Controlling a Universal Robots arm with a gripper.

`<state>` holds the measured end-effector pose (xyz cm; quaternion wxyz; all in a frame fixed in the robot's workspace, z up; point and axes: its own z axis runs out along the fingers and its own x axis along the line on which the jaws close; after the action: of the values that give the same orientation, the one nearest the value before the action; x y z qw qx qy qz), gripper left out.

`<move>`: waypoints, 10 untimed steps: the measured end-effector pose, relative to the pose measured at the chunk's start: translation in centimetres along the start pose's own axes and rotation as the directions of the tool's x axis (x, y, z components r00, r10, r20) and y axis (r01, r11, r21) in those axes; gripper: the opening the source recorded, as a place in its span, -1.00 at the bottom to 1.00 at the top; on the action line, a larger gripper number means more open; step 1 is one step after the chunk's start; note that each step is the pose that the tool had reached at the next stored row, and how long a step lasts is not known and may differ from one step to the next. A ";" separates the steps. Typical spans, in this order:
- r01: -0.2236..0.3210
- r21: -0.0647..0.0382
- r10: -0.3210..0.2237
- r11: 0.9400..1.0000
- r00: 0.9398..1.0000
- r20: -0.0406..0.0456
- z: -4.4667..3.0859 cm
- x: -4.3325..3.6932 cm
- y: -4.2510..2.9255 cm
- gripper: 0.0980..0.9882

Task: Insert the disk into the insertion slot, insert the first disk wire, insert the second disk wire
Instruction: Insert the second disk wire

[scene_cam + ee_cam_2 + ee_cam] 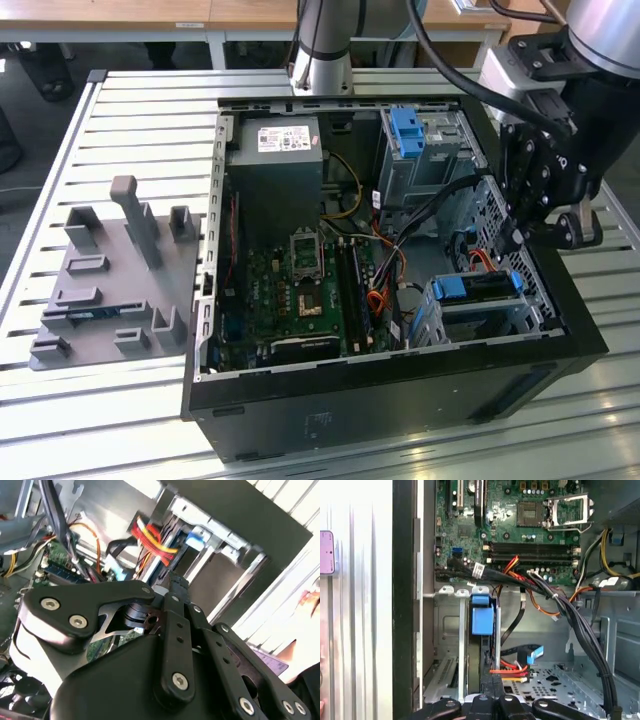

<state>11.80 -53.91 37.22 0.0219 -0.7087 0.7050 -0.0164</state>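
The disk [480,287], framed by its blue carrier [481,620], sits inside the insertion slot [500,318], a low silver cage at the case's near corner on the exterior view's right. My gripper [517,238] hangs just above the disk's far end. In the first wrist view the gripper [492,680] has its fingers drawn together, and a red-and-yellow disk wire [510,670] ends right at them. The second wrist view shows the same wire [150,537] running up to the gripper [172,580]. A flat black wire with a blue plug [534,655] lies loose beside it.
The open case holds a green motherboard [300,290], a grey power supply [275,165] and a taller cage with a blue latch [410,135]. A thick black cable bundle [570,615] crosses beside the slot. A grey fixture plate [110,290] lies on the slatted table.
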 end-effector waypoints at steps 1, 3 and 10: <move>0.000 0.000 0.000 1.000 1.000 0.000 -0.02 -0.06 0.46 -0.98; 0.000 0.000 0.000 1.000 1.000 0.000 -0.01 -0.18 1.33 -0.98; 0.000 0.000 0.000 1.000 1.000 0.000 0.26 -1.76 2.20 -0.98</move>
<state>9.62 -52.16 36.85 0.0218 -0.7086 0.7050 -0.0165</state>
